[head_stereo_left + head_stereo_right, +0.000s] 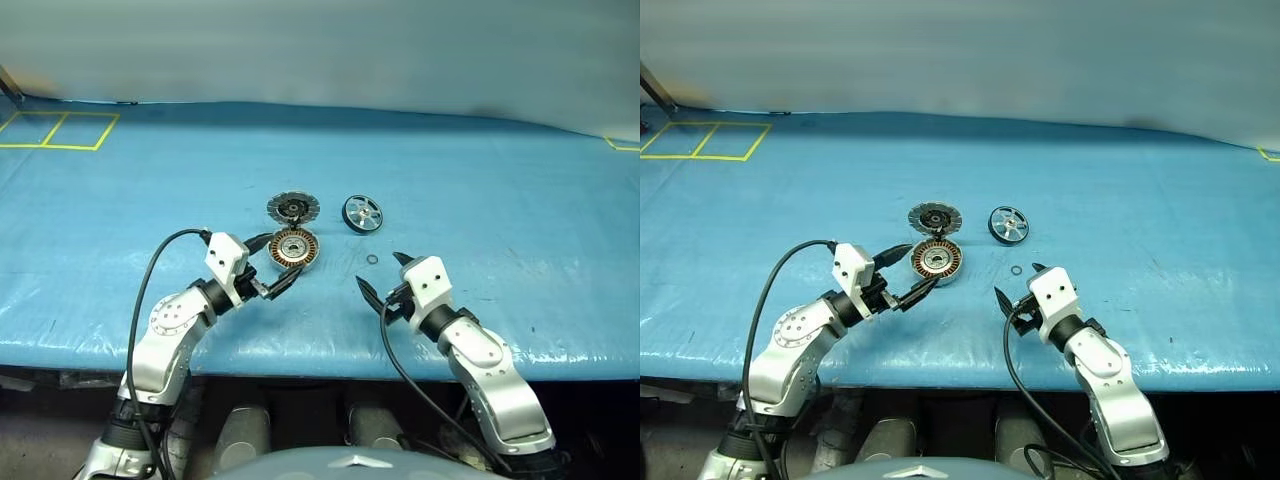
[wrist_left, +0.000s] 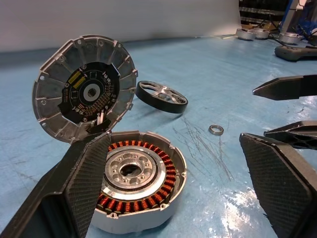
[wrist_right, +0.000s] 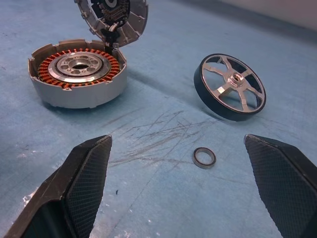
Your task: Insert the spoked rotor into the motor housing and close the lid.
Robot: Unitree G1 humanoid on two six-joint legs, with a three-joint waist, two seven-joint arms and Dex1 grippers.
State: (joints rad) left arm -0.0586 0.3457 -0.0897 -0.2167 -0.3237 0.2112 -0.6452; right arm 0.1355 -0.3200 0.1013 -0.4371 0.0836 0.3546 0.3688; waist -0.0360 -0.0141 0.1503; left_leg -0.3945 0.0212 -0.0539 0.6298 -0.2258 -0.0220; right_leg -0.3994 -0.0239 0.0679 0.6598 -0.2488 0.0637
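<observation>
Left gripper (image 1: pixel 272 268) is wide open, holding nothing; its fingers bracket the near-left side of the motor housing (image 1: pixel 294 247) without clear contact, one finger close to the housing wall. Right gripper (image 1: pixel 385 277) is also spread full, empty, hanging above the surface (image 1: pixel 520 220) with the small loose ring (image 1: pixel 372 260) just ahead of it, between its fingertips in the right wrist view.

Housing sits roughly centre of the blue surface: pale grey round can, copper-orange windings in a ring around a bright silver hub with a bore. Lid (image 1: pixel 293 209) is at 12 o'clock from the housing, touching its far rim and tilted up on edge in the wrist views; grey cast metal, finned notched rim, dark circuit face with a centre hole turned toward the robot. Spoked rotor (image 1: pixel 362 214) is at 2 o'clock from the housing, apart from it, leaning slightly off flat; dark rim, shiny silver spokes, open gaps. Ring lies at 3 o'clock from the housing, near the rotor, not touching it.

Surface is a blue wrinkled sheet, scratched between ring and housing. Front edge runs just behind both wrists. Wide open room at 9 and 3 o'clock; yellow tape squares (image 1: pixel 55 130) at far 10 o'clock.
</observation>
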